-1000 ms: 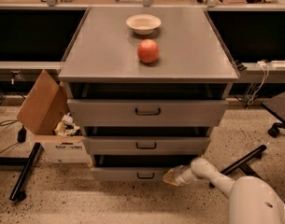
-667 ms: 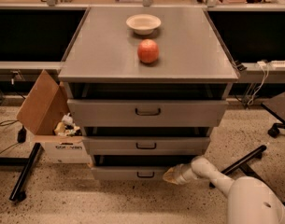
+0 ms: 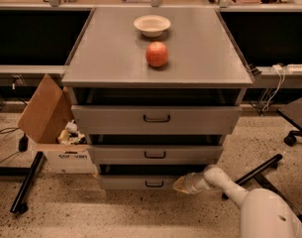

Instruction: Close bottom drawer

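The bottom drawer [image 3: 125, 182] sits lowest in the grey desk [image 3: 101, 58], slightly pulled out beneath the two larger fronts. The pincer [image 3: 182, 185] rests low against its front panel, just right of the dark handle [image 3: 154, 184]; whether it is open or closed cannot be told. An apple [image 3: 157, 54] and a bowl [image 3: 151, 25] sit on top.

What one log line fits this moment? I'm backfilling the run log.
bottom drawer: partly open | gripper: at its front panel, right of handle
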Controlling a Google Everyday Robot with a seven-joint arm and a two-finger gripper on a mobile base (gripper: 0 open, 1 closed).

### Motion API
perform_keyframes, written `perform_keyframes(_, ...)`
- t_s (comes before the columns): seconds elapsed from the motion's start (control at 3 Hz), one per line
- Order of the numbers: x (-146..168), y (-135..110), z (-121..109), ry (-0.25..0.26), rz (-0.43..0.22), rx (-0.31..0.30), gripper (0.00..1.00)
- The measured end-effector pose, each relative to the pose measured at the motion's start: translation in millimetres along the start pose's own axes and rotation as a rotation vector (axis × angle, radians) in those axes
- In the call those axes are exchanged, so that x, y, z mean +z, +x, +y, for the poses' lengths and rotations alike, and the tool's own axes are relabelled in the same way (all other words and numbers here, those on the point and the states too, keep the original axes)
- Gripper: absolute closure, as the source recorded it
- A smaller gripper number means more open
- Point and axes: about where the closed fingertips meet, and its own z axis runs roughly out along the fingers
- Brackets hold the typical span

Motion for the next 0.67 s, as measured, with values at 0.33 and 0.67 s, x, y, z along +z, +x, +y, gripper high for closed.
perform_keyframes(0.33, -5.3, -4.5, 1.5, 0.009, -0.023, -0.01, 0.39)
perform_keyframes(0.67, -19.3, -13.3, 12.0, 0.016, -0.055, -0.035, 0.15)
